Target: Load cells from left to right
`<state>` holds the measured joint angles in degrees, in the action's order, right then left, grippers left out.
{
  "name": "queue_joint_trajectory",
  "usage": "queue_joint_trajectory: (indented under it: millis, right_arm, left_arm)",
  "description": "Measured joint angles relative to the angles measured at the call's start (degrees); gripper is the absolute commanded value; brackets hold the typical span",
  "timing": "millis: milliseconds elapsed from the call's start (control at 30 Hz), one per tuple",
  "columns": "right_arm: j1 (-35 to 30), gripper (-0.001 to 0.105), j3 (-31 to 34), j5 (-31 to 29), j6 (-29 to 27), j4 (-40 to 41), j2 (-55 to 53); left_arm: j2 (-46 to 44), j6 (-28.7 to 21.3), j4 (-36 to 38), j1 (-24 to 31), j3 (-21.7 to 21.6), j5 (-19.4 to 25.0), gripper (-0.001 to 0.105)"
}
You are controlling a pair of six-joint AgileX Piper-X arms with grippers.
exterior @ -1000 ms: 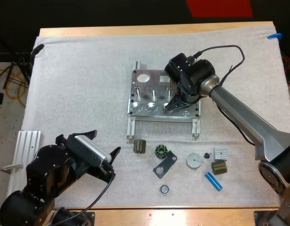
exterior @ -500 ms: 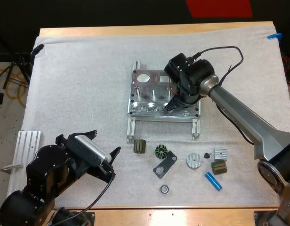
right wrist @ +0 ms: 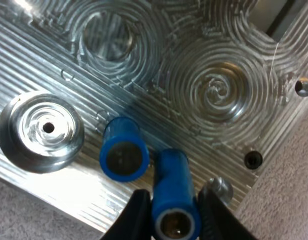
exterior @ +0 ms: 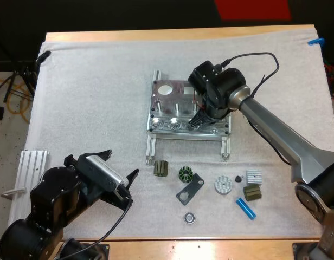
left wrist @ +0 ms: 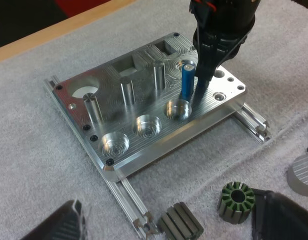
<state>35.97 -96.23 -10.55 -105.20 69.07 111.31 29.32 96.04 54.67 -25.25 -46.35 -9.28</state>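
Clearly, a blue cylinder [right wrist: 174, 197] was clamped from both sides by the fingers of the right gripper [right wrist: 175, 217], with its long axis upright over the metal fixture [left wrist: 144, 107]. A second blue cell [left wrist: 187, 82] was seen standing just beside it, at the third front pocket [left wrist: 178, 109]. The left gripper [exterior: 122, 162] was spread wide, empty and well apart, so the right arm was judged the nearer.

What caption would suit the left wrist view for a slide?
Right gripper beside a blue cell standing in the fixture's front row.
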Motion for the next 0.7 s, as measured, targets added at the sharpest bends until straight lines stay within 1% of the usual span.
queue_joint_trajectory:
  millis: [200,500,567,600,633,667,700]
  right_arm:
    - [0.19,0.000,0.00,-2.60,0.00,0.81,0.06]
    - [0.19,0.000,0.00,-2.63,0.00,1.16,0.06]
    - [0.19,0.005,0.00,-2.63,0.00,1.16,0.06]
    - [0.19,0.012,-0.18,-2.63,0.00,1.16,0.06]
    - [0.19,0.022,-0.40,-2.63,0.00,1.16,0.20]
    - [0.19,0.026,-0.60,-2.63,0.00,1.34,0.30]
    - [0.19,0.037,-0.93,-2.63,0.00,1.63,0.49]
  left_arm:
    - [0.00,0.00,0.00,0.00,0.00,0.00,0.069]
    - [0.00,0.00,0.00,0.00,0.00,0.00,0.069]
    - [0.00,0.00,0.00,0.00,0.00,0.00,0.069]
    - [0.00,0.00,0.00,0.00,0.00,0.00,0.069]
    - [0.00,0.00,0.00,0.00,0.00,0.00,0.069]
    - [0.00,0.00,0.00,0.00,0.00,0.00,0.069]
    - [0.00,0.00,0.00,0.00,0.00,0.00,0.069]
